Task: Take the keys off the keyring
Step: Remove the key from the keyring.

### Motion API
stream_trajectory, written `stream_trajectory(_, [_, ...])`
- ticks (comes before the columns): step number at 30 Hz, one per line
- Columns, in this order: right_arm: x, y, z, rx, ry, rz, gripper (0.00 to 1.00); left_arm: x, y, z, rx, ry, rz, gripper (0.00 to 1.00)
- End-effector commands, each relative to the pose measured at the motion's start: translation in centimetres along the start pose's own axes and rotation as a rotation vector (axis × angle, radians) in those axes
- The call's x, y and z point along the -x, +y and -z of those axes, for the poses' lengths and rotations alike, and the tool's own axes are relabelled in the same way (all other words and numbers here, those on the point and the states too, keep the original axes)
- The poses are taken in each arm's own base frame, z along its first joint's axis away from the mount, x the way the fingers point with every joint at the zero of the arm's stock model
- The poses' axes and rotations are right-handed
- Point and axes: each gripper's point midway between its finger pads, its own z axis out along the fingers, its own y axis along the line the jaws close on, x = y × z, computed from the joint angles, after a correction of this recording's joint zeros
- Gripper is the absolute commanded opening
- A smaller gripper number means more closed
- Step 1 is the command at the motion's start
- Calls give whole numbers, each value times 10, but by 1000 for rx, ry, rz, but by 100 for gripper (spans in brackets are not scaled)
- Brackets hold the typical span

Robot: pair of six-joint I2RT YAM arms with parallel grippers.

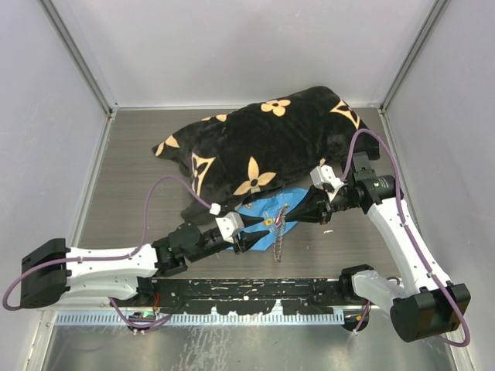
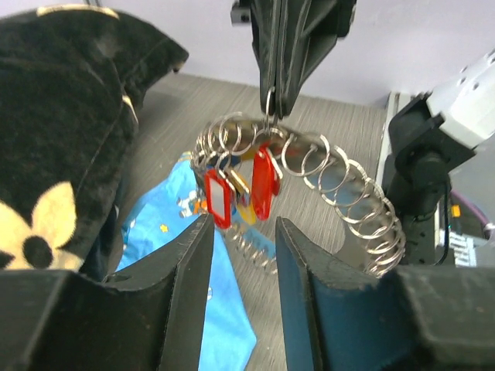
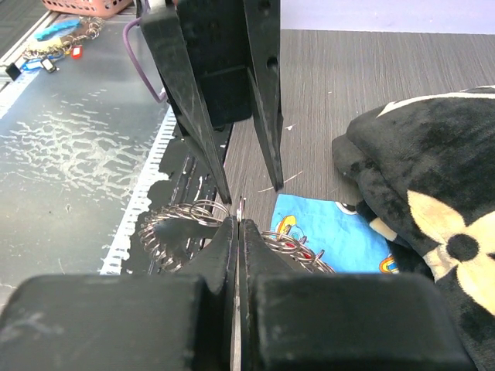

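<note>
Right hand (image 3: 238, 226) clenched on the ring (image 2: 344, 197), holding it above the cloth (image 2: 158, 232). Left hand (image 2: 242, 228) released, jaws apart just below the keys (image 2: 263, 184). Seemingly every key still hangs on it, so nothing is removed yet.

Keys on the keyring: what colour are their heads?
The keys on the keyring have two red heads, one orange-yellow behind; clearest in left wrist view.

The keyring (image 2: 340, 193) is silvery, a chain of many shiny loops. The keys (image 2: 263, 182) have red plastic heads, one with a white label, and one orange-yellow head shows behind them. The cloth (image 2: 228, 325) is bright blue with small cartoon prints. The plush fabric (image 1: 263, 139) is black with cream flowers and stars. The desk (image 1: 131, 178) is grey with fine streaks.
</note>
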Motion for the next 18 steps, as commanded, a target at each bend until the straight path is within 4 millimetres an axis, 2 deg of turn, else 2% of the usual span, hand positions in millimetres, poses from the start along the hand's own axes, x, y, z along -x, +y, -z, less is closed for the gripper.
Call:
stream_trajectory(1, [10, 1, -1, 17, -43, 16, 1, 12, 6, -15, 32, -29, -45, 38])
stream_trajectory(7, [8, 1, -1, 17, -41, 13, 1, 21, 0, -26, 24, -77, -37, 38])
stream_trajectory(18, [6, -4, -1, 13, -53, -7, 1, 17, -18, -21, 8, -99, -18, 39])
